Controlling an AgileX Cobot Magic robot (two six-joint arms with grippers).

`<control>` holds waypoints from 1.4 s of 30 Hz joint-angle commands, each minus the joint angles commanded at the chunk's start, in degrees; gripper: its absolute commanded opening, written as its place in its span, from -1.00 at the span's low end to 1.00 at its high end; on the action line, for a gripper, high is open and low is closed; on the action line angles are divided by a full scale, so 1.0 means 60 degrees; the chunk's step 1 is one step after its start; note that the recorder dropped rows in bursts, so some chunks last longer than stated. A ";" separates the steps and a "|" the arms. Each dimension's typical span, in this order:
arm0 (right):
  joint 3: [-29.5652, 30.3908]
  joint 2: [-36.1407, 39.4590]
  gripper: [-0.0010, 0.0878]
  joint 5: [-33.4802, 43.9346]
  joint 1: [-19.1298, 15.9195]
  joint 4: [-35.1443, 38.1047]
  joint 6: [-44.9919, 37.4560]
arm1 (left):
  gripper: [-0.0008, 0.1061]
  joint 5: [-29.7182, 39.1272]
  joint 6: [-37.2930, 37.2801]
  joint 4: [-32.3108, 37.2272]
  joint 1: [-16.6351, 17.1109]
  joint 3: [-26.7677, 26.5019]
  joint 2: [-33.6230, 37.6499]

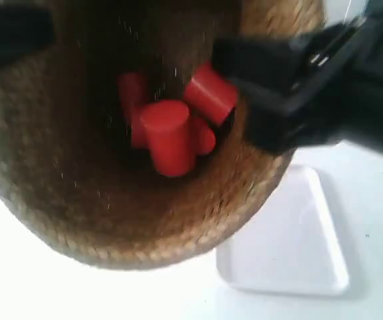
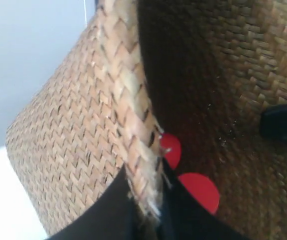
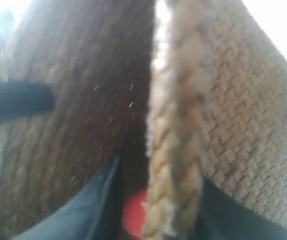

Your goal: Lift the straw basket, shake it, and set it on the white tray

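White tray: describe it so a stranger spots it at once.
The straw basket dominates the exterior view. Past its lower right edge lies the white tray, flat and rectangular. Only its glossy raised rim separates it from the pale tabletop.

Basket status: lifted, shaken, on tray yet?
Done: basket is lifted, tipped toward the exterior camera. In hand: left end effector and right end effector each clamp its rim; blur and loose red cylinders suggest shaking. Left: placing it; tray holds nothing in view.

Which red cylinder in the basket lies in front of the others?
The middle red cylinder in the straw basket: it overlaps the ones beside it, which show only partly.
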 joint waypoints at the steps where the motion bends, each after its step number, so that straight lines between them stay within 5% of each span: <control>1: -0.0064 -0.0133 -0.98 0.0015 0.0000 -0.0105 0.0000 | -0.99 -0.0120 0.0018 0.0202 0.0000 -0.0163 -0.0059; 4: -0.0064 -0.0047 -0.98 -0.0896 0.0000 -0.0362 0.0042 | -0.99 -0.1094 -0.0120 0.0267 0.0000 -0.0267 0.0059; 10: -0.0064 0.0706 -0.98 -0.0296 0.0000 -0.0485 0.0012 | -0.99 -0.0820 -0.0353 0.0518 0.0000 -0.0267 0.0530; 15: -0.0064 0.0733 -0.98 -0.0374 -0.0098 -0.0503 0.1113 | -0.99 -0.1008 -0.1817 0.1774 0.0024 -0.0267 0.0744; 20: -0.0064 0.1381 -0.98 -0.0200 -0.1265 -0.0555 0.2611 | -0.99 -0.0997 -0.3587 0.2973 0.0588 -0.0267 0.1585; 24: -0.0420 0.2193 -0.98 0.1108 -0.2237 -0.0695 0.2809 | -0.99 -0.0923 -0.4226 0.3423 0.1157 -0.0267 0.2331; 29: -0.1591 0.2984 -0.98 0.3010 -0.3188 -0.1853 0.3502 | -0.99 0.0326 -0.4850 0.3698 0.1849 -0.0747 0.3172; 36: -0.3932 0.3488 -0.98 0.5811 -0.3691 -0.5056 0.5616 | -0.99 0.3196 -0.9103 0.8651 0.2162 -0.2801 0.4044; 42: -0.5756 0.4113 -0.98 0.8555 -0.3691 -0.5659 0.5773 | -0.99 0.5571 -0.9302 0.8668 0.2076 -0.4771 0.4730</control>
